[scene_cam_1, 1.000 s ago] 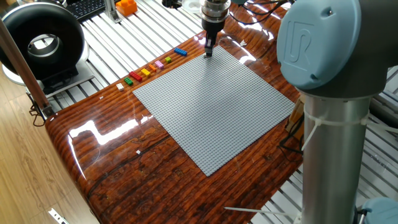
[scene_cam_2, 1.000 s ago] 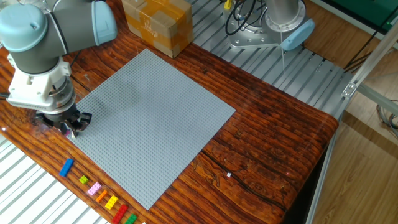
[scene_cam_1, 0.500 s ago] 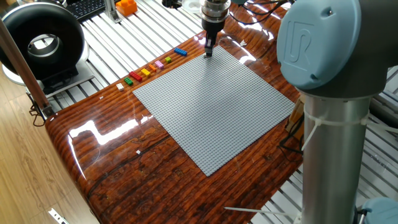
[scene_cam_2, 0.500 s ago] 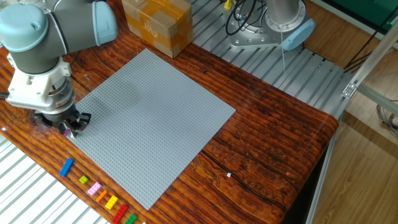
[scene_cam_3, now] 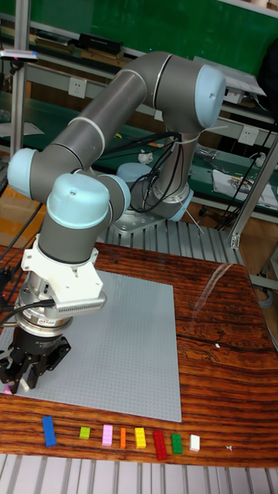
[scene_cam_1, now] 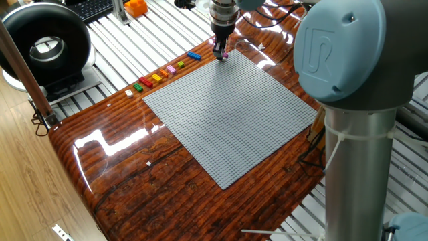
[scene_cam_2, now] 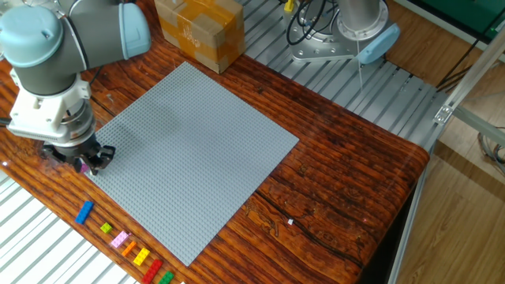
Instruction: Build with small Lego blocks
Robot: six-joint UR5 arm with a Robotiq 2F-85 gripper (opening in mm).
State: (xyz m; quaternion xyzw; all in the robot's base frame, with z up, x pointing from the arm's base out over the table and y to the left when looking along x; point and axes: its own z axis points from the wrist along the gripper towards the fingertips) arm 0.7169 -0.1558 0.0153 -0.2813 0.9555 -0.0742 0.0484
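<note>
Hand (scene_cam_1: 221, 55) low over the baseplate (scene_cam_1: 231, 114) corner, fingers apparently pinched on a white block (scene_cam_2: 84, 167), poised for pressing onto the studs; remaining blocks (scene_cam_3: 123, 438) lined up on the table (scene_cam_3: 216, 347) edge beside the plate, within easy reach.

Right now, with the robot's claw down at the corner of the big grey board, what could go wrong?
The gripper seems to pinch a tiny white brick right at the corner of the grey baseplate. If it lands off the studs, the brick may not stick, or may miss the board. The pinch looks small, so the brick could slip. The row of loose bricks lies close by and could get knocked.
</note>
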